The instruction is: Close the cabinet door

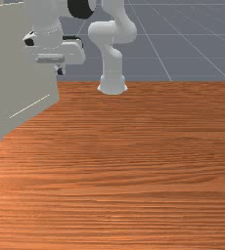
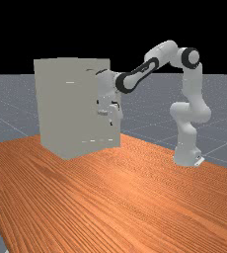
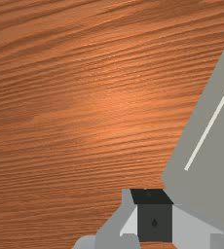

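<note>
Grey cabinet door (image 1: 16, 73), upper left in the front view: best eased shut by steady pressure near its handle (image 1: 51, 59). Whether the gripper (image 3: 154, 219) is open or holding anything, I can't tell.

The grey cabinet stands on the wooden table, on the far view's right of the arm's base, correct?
Not quite: the far view shows the grey cabinet on the wooden table, but to that view's left of the arm's base.
</note>
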